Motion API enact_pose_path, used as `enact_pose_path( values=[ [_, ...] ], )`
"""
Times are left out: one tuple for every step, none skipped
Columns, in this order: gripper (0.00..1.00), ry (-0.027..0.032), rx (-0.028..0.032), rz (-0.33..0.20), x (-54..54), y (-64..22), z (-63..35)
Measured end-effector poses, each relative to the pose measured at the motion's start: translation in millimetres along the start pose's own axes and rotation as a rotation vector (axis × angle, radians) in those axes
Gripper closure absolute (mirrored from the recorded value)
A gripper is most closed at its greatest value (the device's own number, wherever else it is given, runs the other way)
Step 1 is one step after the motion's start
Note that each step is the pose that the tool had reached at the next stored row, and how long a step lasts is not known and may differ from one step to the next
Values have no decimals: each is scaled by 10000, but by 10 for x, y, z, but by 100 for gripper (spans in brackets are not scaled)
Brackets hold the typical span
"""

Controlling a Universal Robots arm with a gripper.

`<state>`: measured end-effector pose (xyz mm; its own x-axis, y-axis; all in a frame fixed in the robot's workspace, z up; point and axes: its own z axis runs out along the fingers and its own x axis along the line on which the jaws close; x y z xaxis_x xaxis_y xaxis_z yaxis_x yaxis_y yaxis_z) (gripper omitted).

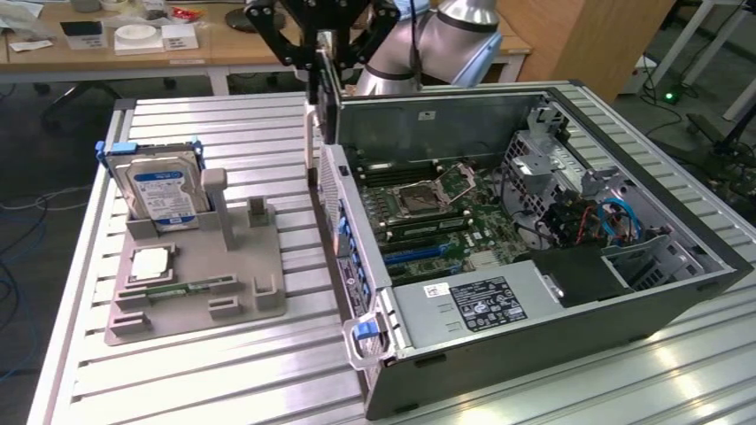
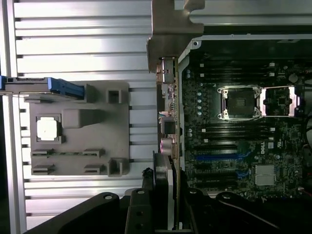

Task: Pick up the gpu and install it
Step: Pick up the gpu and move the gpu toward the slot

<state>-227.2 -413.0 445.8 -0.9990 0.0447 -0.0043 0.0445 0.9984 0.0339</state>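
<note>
My gripper (image 1: 327, 55) is shut on the gpu (image 1: 329, 99), a dark card hanging on edge with its pale metal bracket (image 1: 311, 142) at the far end. It hovers above the back corner of the open computer case (image 1: 661, 292), over the wall nearest the grey fixture. In the wrist view the gpu (image 2: 169, 117) appears edge-on between the dark fingers (image 2: 146, 195), its bracket (image 2: 170, 29) at the far end, lined up along the case wall beside the motherboard (image 2: 234, 146). The blue expansion slots (image 2: 214, 157) lie just inside that wall.
A grey fixture (image 1: 236, 257) on the exterior view's left holds an upright hard drive (image 1: 165, 190), a processor chip (image 1: 151, 264) and a narrow memory strip (image 1: 189, 288). The case holds a power supply (image 1: 479, 305) and drive cage (image 1: 555, 168). A slatted metal table (image 1: 212, 381) carries everything.
</note>
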Motion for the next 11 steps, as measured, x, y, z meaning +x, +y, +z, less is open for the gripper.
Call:
enact_pose_path(
  values=[
    [72, -1, -1, 1, -42, 2, 3],
    [72, 0, 0, 0, -88, 4, 5],
    [72, 0, 0, -1, -133, 5, 8],
    [72, 0, 0, -1, -170, 7, 10],
    [72, -1, -1, 0, -204, 9, 13],
    [72, -1, -1, 1, -236, 10, 16],
    [72, -1, 0, 0, -267, 11, 18],
    [72, -1, -1, -1, -303, 13, 22],
    [72, -1, -1, -1, -336, 14, 25],
    [72, -1, -1, 0, -370, 15, 28],
    [72, -1, 0, 1, -403, 17, 32]
  ],
)
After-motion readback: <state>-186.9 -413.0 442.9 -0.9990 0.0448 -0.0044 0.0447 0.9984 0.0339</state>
